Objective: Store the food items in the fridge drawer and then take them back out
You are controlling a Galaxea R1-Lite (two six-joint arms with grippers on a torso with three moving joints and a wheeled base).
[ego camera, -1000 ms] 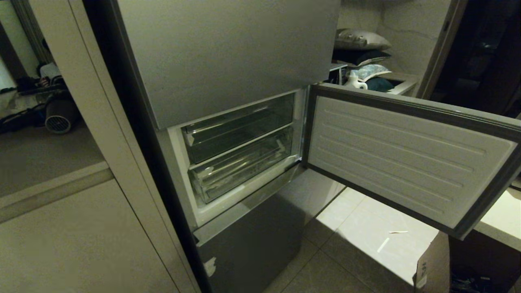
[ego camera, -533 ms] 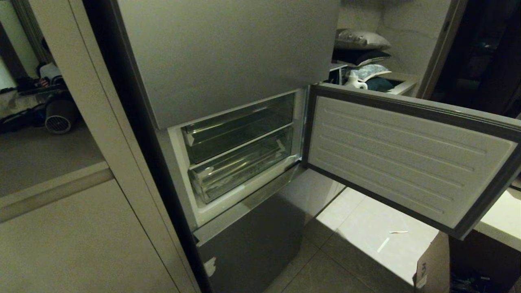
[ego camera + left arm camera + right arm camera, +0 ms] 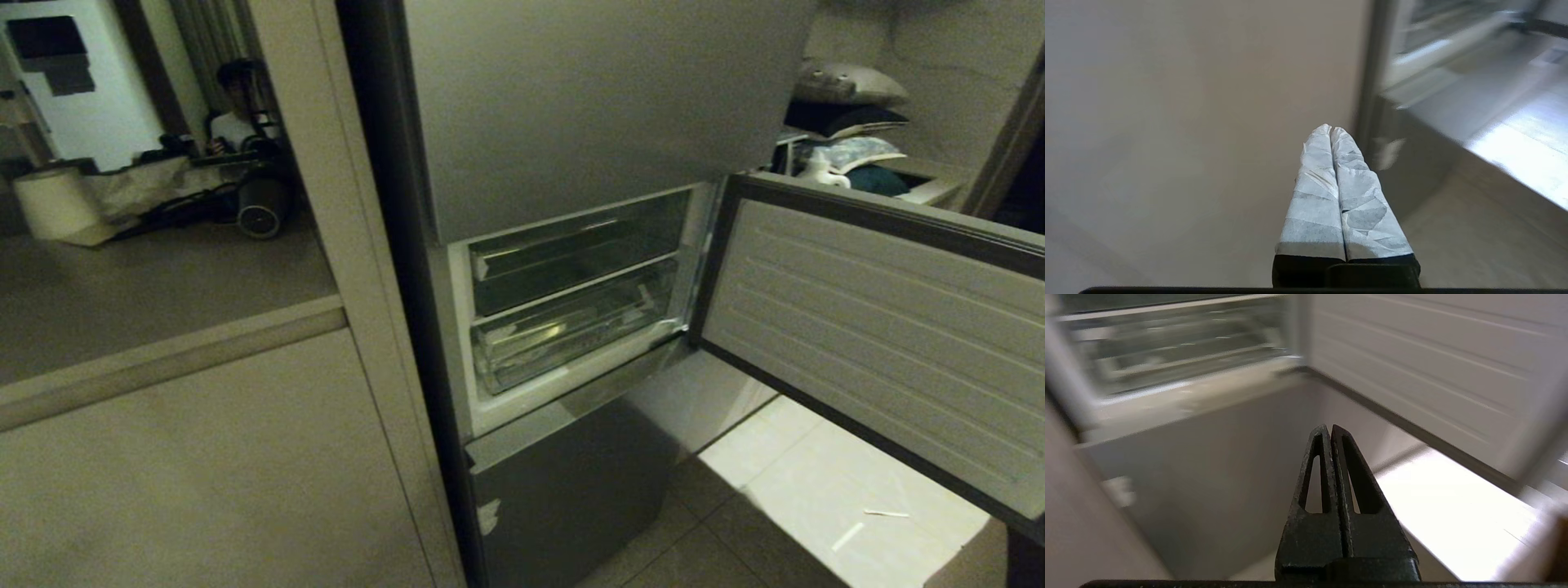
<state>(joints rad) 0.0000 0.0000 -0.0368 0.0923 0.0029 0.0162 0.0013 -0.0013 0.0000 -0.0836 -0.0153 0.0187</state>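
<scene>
The grey steel fridge point(image 3: 588, 106) has its middle compartment open. Inside are two clear bins, both pushed in. The lower one is the fridge drawer point(image 3: 571, 339), also blurred in the right wrist view point(image 3: 1180, 339); a clear tray point(image 3: 571, 257) sits above it. No food items show in any view. Neither gripper appears in the head view. My left gripper point(image 3: 1331, 128), with white-wrapped fingers, is shut and empty, low beside a beige panel. My right gripper point(image 3: 1329, 426) is shut and empty, below the open compartment.
The compartment door point(image 3: 882, 327) hangs open to the right, over pale floor tiles point(image 3: 816, 506). A beige cabinet panel point(image 3: 204, 457) stands left of the fridge. A person point(image 3: 237, 114) sits far back left. Pillows point(image 3: 849, 90) lie on a shelf behind the door.
The whole head picture has shifted to the right, so the camera has turned left and more of the room at the left shows. The fridge, door and bins have not moved.
</scene>
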